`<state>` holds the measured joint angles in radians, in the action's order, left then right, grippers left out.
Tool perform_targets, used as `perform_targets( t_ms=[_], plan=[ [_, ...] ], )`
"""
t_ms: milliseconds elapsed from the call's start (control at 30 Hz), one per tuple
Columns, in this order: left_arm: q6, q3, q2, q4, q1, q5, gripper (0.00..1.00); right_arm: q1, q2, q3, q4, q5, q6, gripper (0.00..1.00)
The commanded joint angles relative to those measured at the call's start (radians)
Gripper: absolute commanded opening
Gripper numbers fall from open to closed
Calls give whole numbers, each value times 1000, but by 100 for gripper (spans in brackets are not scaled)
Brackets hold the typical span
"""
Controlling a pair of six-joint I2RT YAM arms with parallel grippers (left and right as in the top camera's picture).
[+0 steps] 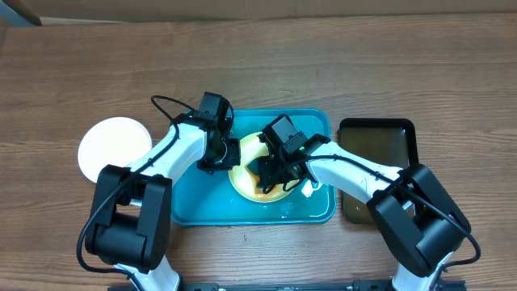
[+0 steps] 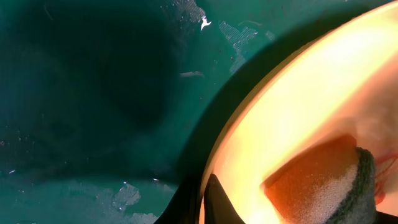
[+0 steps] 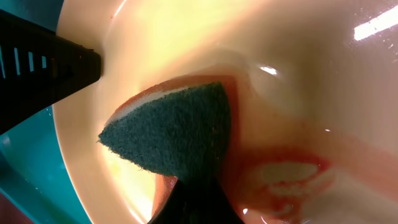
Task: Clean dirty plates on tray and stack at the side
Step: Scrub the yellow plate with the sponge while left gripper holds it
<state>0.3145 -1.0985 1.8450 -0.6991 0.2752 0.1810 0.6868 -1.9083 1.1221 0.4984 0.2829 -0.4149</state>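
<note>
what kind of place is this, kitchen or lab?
Looks like a lab bench, not a kitchen: two robot arms at a wooden table, dishwashing staged on a teal tray, the right pincer holding a sponge on a sauce-smeared yellow plate. No sink in view.
</note>
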Motion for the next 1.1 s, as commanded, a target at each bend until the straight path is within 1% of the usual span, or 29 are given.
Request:
perform_targets(
  t_ms=[0, 133, 267, 400, 433, 467, 567, 667, 800, 1067],
  plan=[
    [7, 15, 46, -5, 6, -35, 4, -7, -23, -16, 28, -77, -12, 4],
    [8, 15, 46, -21, 6, -64, 4, -35, -23, -13, 55, -118, -74, 4],
    [8, 15, 46, -37, 6, -80, 4, -98, -23, 21, 119, -131, -70, 4],
    [8, 15, 46, -39, 6, -80, 4, -163, -23, 75, 205, -138, 51, 4],
    [8, 15, 46, -39, 6, -80, 4, -182, -23, 87, 248, -158, 84, 4],
    [8, 15, 46, -39, 6, -80, 4, -187, -23, 87, 266, -158, 92, 4],
    [8, 15, 46, -39, 7, -80, 4, -182, -23, 87, 302, -93, 150, 4],
    [8, 15, 46, -42, 7, -79, 4, -156, -23, 89, 294, 13, 228, 4],
    [8, 15, 46, -44, 7, -76, 4, -128, -23, 110, 246, -8, 233, 4],
    [8, 15, 46, -55, 7, -76, 4, -125, -22, 143, 132, -245, 231, 4]
  ],
)
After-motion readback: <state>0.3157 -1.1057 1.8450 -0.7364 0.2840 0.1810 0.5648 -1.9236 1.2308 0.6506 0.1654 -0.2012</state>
